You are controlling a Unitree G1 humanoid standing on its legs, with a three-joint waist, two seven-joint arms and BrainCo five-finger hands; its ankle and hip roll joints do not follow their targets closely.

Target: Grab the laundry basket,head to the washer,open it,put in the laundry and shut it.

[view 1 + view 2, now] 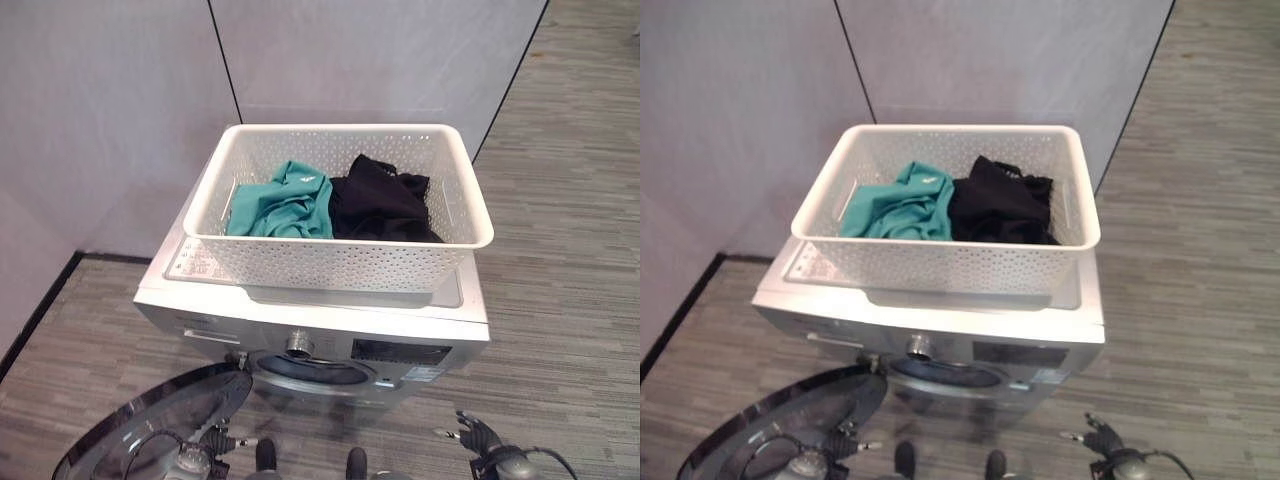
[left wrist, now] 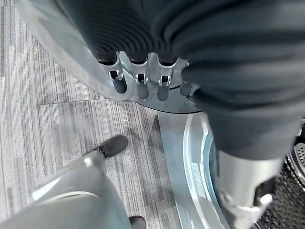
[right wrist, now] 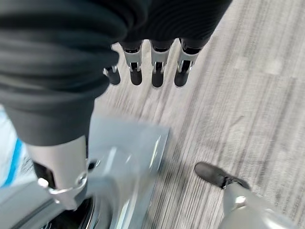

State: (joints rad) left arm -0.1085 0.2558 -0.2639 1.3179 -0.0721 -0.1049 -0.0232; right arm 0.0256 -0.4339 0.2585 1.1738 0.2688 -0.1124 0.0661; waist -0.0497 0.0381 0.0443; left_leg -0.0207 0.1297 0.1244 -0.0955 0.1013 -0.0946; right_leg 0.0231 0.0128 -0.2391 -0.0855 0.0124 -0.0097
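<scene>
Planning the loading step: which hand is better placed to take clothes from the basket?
Probably the right hand: it hangs open and free, while the left hand is at the open round glass washer door.

You have one white laundry basket point(image 1: 340, 255) sitting on top of one washer point(image 1: 310, 335), whose one door point(image 1: 150, 425) hangs open. In the basket lie two garments: one teal point(image 1: 285, 205), one black point(image 1: 380, 200).
</scene>
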